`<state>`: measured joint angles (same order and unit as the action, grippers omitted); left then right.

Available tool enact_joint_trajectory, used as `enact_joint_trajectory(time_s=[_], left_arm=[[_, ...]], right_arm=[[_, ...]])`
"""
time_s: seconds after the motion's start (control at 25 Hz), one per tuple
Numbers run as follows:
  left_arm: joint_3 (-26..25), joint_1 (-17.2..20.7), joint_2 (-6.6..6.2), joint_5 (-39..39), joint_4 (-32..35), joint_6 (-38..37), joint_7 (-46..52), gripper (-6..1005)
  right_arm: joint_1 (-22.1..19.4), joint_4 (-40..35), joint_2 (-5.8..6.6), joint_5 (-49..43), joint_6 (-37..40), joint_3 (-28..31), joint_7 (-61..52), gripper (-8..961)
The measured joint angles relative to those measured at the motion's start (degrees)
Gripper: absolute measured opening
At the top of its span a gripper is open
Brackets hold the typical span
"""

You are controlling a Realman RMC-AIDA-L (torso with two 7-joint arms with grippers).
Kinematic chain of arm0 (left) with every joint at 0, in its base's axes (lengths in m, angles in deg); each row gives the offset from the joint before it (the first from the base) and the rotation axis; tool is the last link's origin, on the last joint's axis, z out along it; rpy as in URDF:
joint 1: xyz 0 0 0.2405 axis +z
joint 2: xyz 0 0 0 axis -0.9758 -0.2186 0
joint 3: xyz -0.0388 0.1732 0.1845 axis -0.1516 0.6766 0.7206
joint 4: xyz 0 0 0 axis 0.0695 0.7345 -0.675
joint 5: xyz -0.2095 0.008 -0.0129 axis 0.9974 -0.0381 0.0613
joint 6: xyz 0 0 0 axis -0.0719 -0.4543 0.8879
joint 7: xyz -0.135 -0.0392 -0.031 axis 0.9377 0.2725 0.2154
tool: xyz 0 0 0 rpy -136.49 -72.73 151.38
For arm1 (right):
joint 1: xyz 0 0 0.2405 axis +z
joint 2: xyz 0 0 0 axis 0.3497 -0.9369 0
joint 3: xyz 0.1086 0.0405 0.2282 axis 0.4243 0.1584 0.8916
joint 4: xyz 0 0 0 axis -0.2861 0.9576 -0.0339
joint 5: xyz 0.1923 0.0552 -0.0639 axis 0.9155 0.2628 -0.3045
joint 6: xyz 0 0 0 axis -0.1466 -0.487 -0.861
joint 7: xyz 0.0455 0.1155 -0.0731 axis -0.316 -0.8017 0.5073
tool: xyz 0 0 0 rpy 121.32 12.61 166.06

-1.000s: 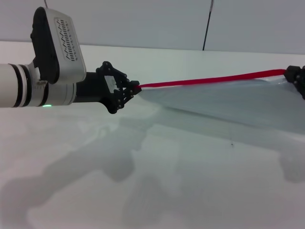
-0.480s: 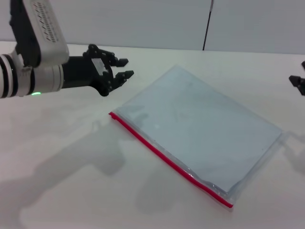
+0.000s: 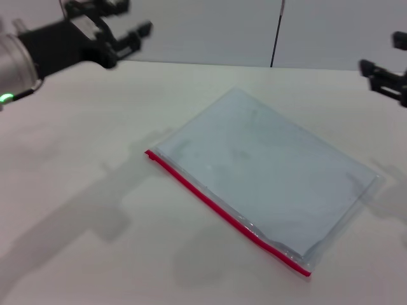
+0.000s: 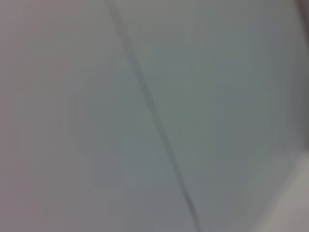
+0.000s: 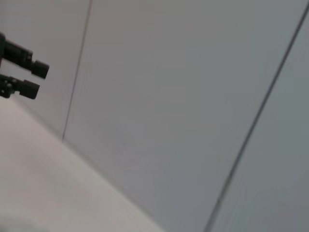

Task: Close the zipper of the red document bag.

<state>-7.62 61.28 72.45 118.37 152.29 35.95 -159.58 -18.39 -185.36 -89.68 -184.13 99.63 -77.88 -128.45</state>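
The red document bag [image 3: 267,181], a translucent pale blue-grey pouch, lies flat on the white table [image 3: 82,210] in the head view. Its zipper [image 3: 222,213] is a thin red strip along the long edge nearest me, running from mid-left down to the lower right. My left gripper [image 3: 135,18] is open and holds nothing, raised at the top left, well clear of the bag. At the right edge my right gripper [image 3: 380,52] hangs open above the table, past the bag's far right corner. The right wrist view catches the left gripper [image 5: 36,79] far off, and neither wrist view shows the bag.
A grey wall [image 3: 203,28] with a dark vertical seam [image 3: 277,32] closes off the table's far side. White tabletop lies bare on all sides of the bag.
One second ago both grippers held the bag stretched in the air by its red edge. They have let go, the bag has dropped flat, and both arms have risen away.
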Motion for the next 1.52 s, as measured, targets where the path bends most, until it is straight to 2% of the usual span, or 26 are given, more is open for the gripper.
enact_joint_trajectory(time_s=[0.12,0.28,0.32,0.36,0.48,0.72,0.96,1.12,1.28,1.52], left_arm=[[-0.1,3.2,0.24,8.3,1.1,-1.0,-2.9,537],[2.0,7.6,0.83,24.9,0.7,-6.8,-8.7,526],[3.0,8.2,0.83,29.4,-0.2,-8.1,-11.3,526],[3.9,8.6,0.78,33.2,-1.2,-8.8,-14.0,526],[8.0,9.3,0.68,42.8,-4.4,-10.3,-23.3,525],[14.9,9.0,0.68,51.6,-6.1,-17.5,-32.3,523],[17.4,7.3,0.64,55.0,-7.9,-18.3,-36.0,522],[17.9,6.4,0.52,55.4,-9.0,-18.6,-36.3,521],[17.9,5.3,0.4,55.5,-10.8,-18.7,-36.3,520],[17.9,3.5,0.26,55.3,-13.4,-18.3,-36.4,521]], right_arm=[[-1.3,4.6,-0.02,7.0,-11.2,-5.3,5.5,635],[-1.6,11.6,0.03,14.1,-29.1,-12.9,10.6,628],[-0.6,15.7,0.13,16.6,-37.8,-16.1,12.7,626],[-0.6,15.7,0.13,16.6,-37.8,-16.1,12.7,625],[1.6,21.4,0.17,19.5,-46.8,-18.6,13.1,622],[8.5,32.5,0.39,22.3,-64.4,-24.5,5.6,620],[14.5,46.9,0.49,17.3,-86.1,-34.0,-15.4,618],[16.9,52.9,0.57,16.6,-89.2,-35.2,-25.0,617],[19.7,56.5,0.5,16.8,-89.4,-35.7,-23.9,616],[21.3,59.1,0.1,17.6,-91.0,-35.9,-24.5,616]])
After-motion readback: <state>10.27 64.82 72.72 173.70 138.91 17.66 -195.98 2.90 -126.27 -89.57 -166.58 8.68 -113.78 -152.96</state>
